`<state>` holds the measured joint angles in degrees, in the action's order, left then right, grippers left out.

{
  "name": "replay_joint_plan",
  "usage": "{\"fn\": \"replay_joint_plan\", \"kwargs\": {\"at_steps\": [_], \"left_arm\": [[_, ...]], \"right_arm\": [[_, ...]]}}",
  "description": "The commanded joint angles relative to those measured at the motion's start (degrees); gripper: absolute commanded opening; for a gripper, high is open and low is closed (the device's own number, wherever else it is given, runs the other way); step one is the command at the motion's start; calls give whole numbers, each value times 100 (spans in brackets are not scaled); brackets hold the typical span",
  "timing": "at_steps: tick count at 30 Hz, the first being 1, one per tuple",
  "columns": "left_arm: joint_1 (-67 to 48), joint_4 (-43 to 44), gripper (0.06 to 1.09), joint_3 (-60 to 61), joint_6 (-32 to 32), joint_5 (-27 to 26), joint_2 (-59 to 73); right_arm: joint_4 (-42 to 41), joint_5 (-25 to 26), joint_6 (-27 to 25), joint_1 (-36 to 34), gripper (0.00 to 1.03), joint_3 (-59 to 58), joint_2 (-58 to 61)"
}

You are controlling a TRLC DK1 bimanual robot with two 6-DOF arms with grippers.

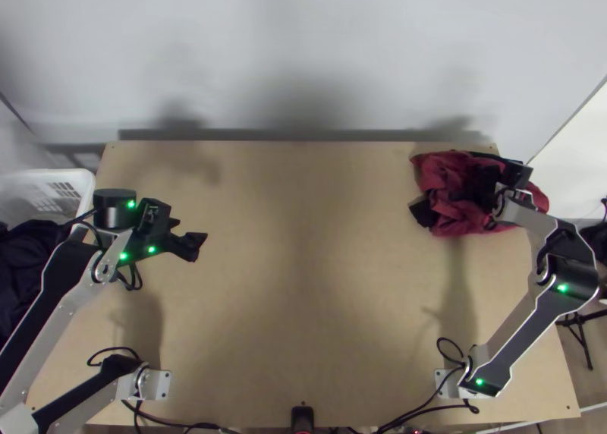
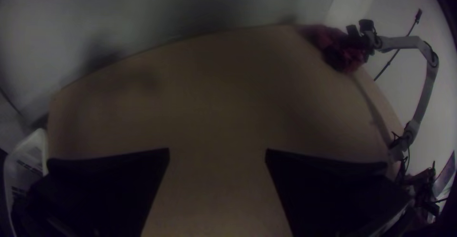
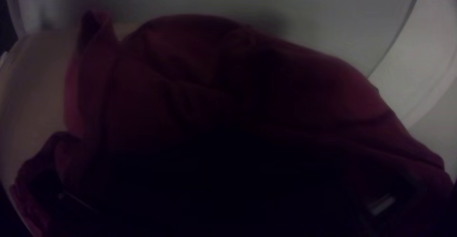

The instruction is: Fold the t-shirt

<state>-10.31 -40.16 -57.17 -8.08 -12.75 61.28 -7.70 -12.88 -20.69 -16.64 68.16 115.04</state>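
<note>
At the table's far right corner in the top view lies the red t-shirt, bunched in a heap with dark patches. My right gripper is down at this heap, partly hidden among its folds. In the right wrist view the red cloth rises in loose folds around the right gripper, a very dark shape; whether it holds cloth cannot be made out. Over the table's left part, my left gripper stands open, well away from the shirt. The left wrist view shows the left gripper with bare tabletop between its fingers.
The wooden table is bare across its middle. A white basket stands past its left edge, with dark cloth in it. A wall rises behind the far edge. Cables run along the near edge.
</note>
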Motion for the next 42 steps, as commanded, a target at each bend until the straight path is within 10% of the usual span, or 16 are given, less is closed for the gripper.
{"fn": "replay_joint_plan", "kwargs": {"at_steps": [1,4,24,29,35,42], "left_arm": [[55,-44,104,39,-1,19,-90],[73,-53,104,21,-1,19,-90],[20,-159,104,118,-10,27,-415],[20,140,104,338,61,889,-1004],[2,1459,104,1832,-317,2093,-2709],[-24,2636,104,3651,-1917,2471,-5082]], "right_arm": [[111,40,-58,-93,47,-330,-96],[120,40,-67,-146,100,-611,-465],[1957,-171,372,-463,99,-936,-4482],[1597,603,399,364,99,-1710,-5950],[-152,2809,-436,2376,99,-3661,-7936],[-478,2923,-445,2596,99,-4997,-9544]]}}
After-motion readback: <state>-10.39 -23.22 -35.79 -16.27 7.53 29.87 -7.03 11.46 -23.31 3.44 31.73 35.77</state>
